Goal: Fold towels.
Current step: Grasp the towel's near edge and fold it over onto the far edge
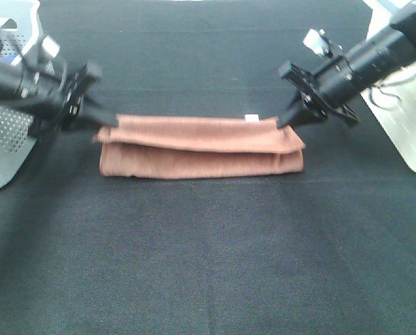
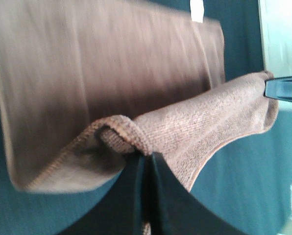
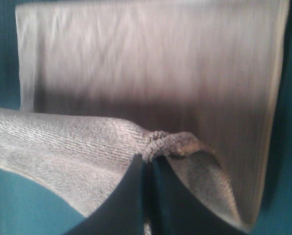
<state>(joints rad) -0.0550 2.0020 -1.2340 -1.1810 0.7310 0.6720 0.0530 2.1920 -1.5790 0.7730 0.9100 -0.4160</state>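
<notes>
Left gripper (image 1: pixel 112 120) and right gripper (image 1: pixel 283 122), each clamped on a corner of the brown towel (image 1: pixel 201 146). Its raised edge spans between them (white tag (image 1: pixel 250 117) beside the right tips)

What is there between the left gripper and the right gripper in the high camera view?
The brown towel: its held edge runs from the left gripper to the right gripper, each shut on a corner. The exterior high view shows it.
</notes>
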